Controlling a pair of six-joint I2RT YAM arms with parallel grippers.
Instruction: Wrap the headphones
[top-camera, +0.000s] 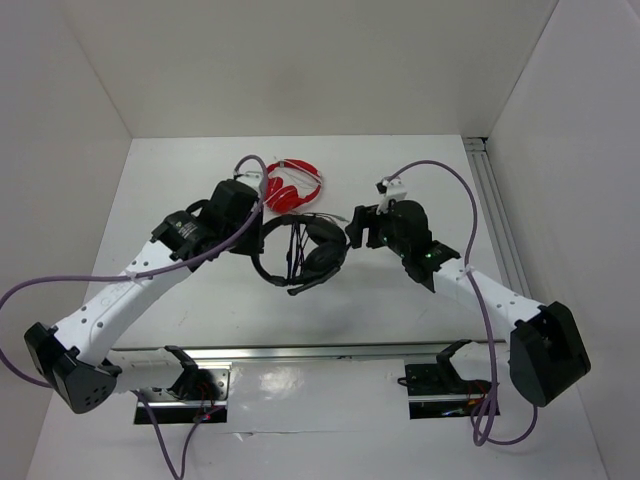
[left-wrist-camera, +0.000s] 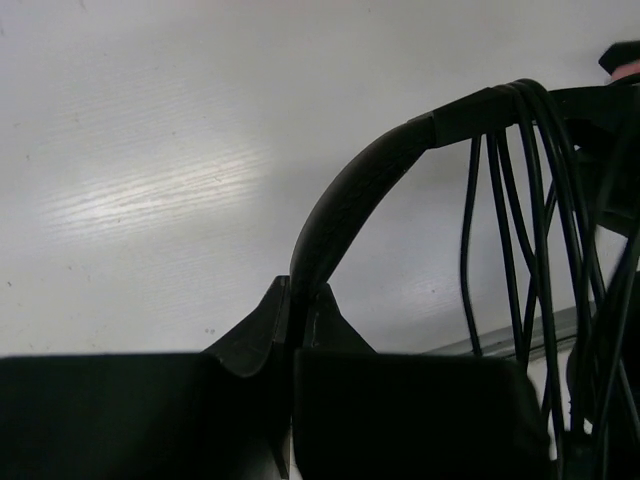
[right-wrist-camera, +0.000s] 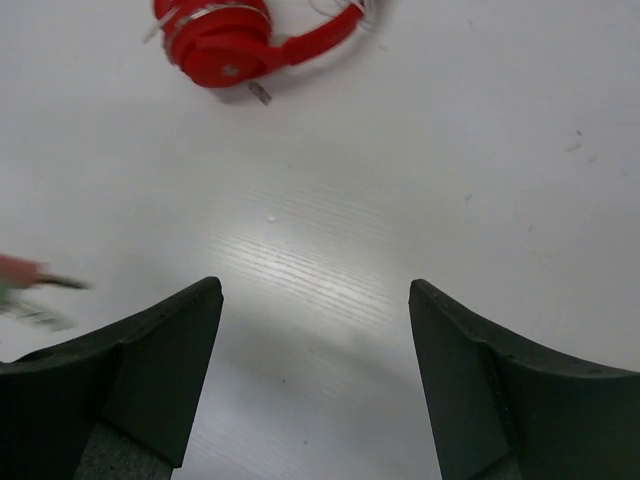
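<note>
Headphones (top-camera: 318, 258), the black ones, are at the middle of the white table (top-camera: 400, 310), between the two arms. The left gripper (left-wrist-camera: 298, 312) is pinched tight on the thin headband (left-wrist-camera: 350, 200). Loops of black cable (left-wrist-camera: 525, 230) hang over that band. The right gripper (right-wrist-camera: 315, 300) is just to the right of them, its jaws wide apart and holding nothing. Farther back, in the upper middle of the frame, lie small red headphones (top-camera: 292, 185).
</note>
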